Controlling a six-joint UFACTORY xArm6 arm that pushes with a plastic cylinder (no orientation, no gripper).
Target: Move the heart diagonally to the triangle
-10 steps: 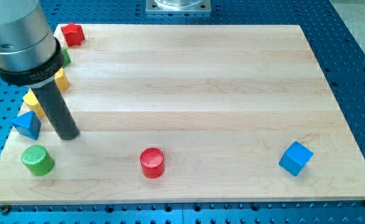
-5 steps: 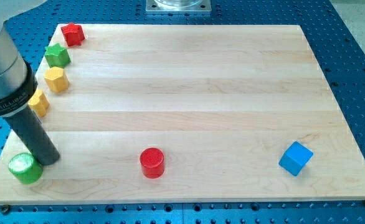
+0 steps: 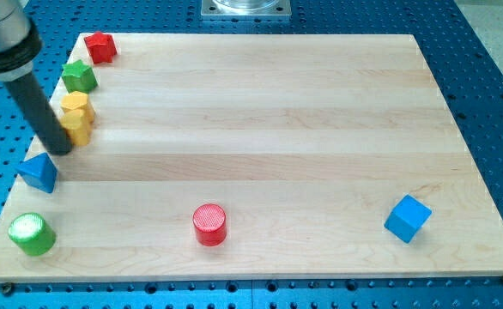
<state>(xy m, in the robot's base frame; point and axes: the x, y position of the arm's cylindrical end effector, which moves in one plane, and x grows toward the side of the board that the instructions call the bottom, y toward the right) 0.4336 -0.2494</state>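
The yellow heart (image 3: 80, 129) lies near the board's left edge, pressed against the yellow hexagon (image 3: 77, 106) just above it. My tip (image 3: 61, 149) sits at the heart's lower left, touching or nearly touching it. The blue triangle (image 3: 39, 172) lies just below and left of my tip, a small gap away. The rod rises to the view's top left corner.
A green star (image 3: 79, 76) and a red block (image 3: 100, 46) sit above along the left edge. A green cylinder (image 3: 31, 233) is at the bottom left corner, a red cylinder (image 3: 209, 224) at bottom centre, a blue cube (image 3: 407, 217) at bottom right.
My tip moved from beside the green cylinder up to the yellow heart's lower left. The heart has shifted right and up against the hexagon. The triangle shows again.
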